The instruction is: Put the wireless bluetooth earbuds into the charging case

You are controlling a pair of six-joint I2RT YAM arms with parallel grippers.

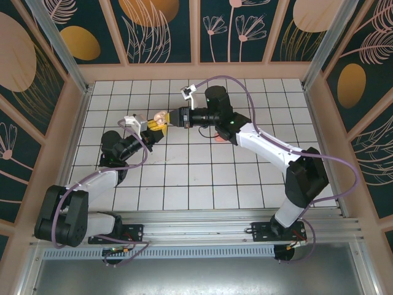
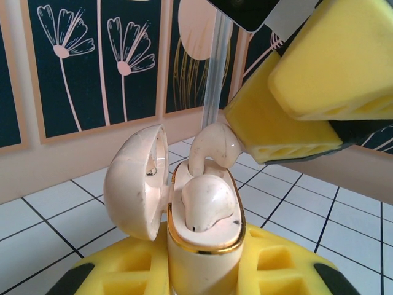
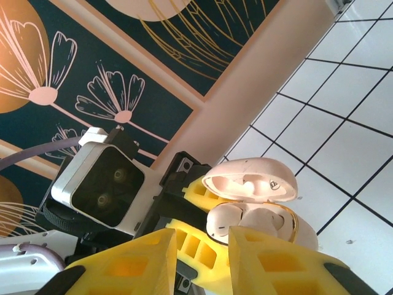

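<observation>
My left fingers [image 2: 120,270] are clamped tight around the charging case [image 2: 202,264], holding it upright above the counter a little left of centre with its lid [image 2: 132,184] swung open. A seated earbud [image 2: 206,200] lies in one well. My right fingers [image 2: 288,132], part open and empty, are next to a cream earbud [image 2: 215,144], its lower end at the case's open mouth beside the seated one.

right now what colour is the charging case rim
Gold. The rim shows best in the left wrist view.
</observation>
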